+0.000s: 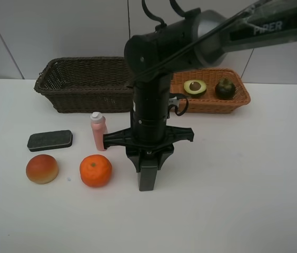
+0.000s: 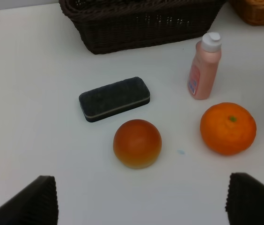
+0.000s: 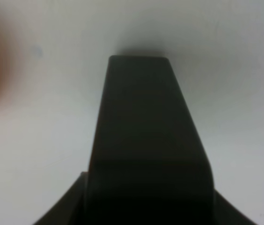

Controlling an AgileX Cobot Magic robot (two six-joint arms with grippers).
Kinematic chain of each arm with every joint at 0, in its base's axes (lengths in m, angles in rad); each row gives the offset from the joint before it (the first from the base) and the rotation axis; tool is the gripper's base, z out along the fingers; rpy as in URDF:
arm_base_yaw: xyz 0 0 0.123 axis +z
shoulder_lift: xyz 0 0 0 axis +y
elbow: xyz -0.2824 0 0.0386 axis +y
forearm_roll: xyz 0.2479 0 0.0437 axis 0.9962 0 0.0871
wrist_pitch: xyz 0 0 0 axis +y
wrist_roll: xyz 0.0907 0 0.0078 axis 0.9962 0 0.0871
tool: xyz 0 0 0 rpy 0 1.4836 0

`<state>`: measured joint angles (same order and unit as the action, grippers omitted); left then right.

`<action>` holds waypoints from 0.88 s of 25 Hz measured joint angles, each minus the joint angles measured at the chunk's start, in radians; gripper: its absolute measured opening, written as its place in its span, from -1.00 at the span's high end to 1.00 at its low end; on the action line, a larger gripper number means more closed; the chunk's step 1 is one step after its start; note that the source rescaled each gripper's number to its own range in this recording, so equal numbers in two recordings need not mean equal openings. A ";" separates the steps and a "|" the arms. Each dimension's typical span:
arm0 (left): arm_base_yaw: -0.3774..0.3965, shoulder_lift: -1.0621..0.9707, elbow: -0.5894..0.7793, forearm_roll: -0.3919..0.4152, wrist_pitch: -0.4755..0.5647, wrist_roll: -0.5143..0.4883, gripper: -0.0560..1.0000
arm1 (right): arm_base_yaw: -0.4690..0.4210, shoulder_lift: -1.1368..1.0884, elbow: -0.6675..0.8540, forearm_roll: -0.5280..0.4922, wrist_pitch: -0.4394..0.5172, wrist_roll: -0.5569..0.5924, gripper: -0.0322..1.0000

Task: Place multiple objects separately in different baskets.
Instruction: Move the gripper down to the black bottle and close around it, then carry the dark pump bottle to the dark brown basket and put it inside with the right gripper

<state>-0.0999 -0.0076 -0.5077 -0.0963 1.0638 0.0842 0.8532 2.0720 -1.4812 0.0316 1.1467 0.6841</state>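
Lifting straight, clear of orange, toward dark basket suits right pincer, seemingly clamped on dark block; left pincer gapes, empty.

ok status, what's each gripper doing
Left gripper open, empty, over the table. Right gripper shut on dark block, low beside the orange. Pink bottle stands close by.
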 joint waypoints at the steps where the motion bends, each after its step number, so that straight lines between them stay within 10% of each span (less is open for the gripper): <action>1: 0.000 0.000 0.000 0.000 0.000 0.000 -0.70 | 0.000 0.000 0.000 0.000 0.001 0.000 0.20; 22: 0.000 0.000 0.000 0.000 0.000 0.000 -0.70 | 0.000 -0.126 0.000 -0.011 0.059 0.004 0.20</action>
<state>-0.0999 -0.0076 -0.5077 -0.0963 1.0638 0.0842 0.8532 1.9460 -1.4812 0.0206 1.2059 0.6881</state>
